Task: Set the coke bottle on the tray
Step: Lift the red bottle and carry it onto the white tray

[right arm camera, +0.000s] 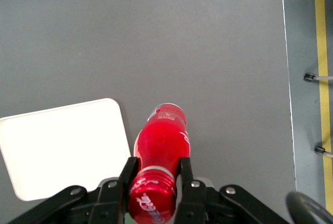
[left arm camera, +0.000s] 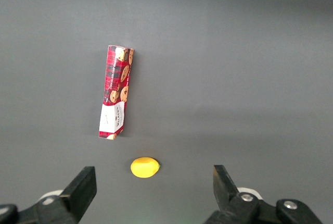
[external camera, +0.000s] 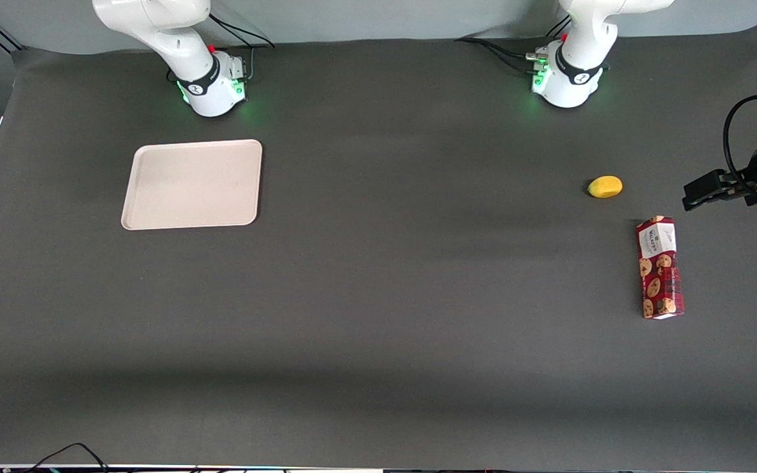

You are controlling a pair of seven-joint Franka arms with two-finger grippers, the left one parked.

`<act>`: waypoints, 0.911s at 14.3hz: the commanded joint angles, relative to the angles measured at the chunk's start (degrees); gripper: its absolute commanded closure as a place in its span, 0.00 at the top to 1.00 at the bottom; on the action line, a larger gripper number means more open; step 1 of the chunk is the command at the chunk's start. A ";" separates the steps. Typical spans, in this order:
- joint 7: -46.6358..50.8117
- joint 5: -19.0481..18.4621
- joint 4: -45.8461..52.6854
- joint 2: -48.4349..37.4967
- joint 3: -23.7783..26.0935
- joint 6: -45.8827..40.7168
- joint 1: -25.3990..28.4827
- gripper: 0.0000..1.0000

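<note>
Your gripper point(right arm camera: 155, 174) is clenched on the coke bottle point(right arm camera: 160, 151): both black fingers point(right arm camera: 127, 174) press the neck just under the red cap, so the bottle hangs from the fingers with its base pointing down toward the dark table point(right arm camera: 208, 52). You can see the white script on the cap and a strip of white lettering down the bottle's side. The bottle is lifted off the mat, not resting on anything.

Just beside the held bottle, and below it, lies the tray point(right arm camera: 62, 140). Its rounded corner comes close to the bottle's body in the wrist camera, but the bottle hangs over bare mat next to the tray's rim, not over the tray itself. In the front camera the tray point(external camera: 193, 184) sits flat on the mat close to the working arm's base, with nothing on it, and the gripper and bottle are barely visible at the picture's edge, past the table's working-arm end.

Well apart from your gripper, toward the parked arm's end of the table, you have a small yellow lemon-like fruit point(external camera: 605, 186) and a red cookie box point(external camera: 660, 267) lying on its side. The box is nearer to the front camera than the fruit, and the two are near each other without touching
</note>
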 commanded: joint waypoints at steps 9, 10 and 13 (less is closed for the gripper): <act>26.71 -6.99 -45.15 -23.93 11.30 27.40 -0.45 0.00; 28.66 -7.60 -48.23 -24.11 12.62 30.39 -0.54 0.00; 32.80 -7.96 -53.78 -23.42 14.92 36.82 -0.54 0.00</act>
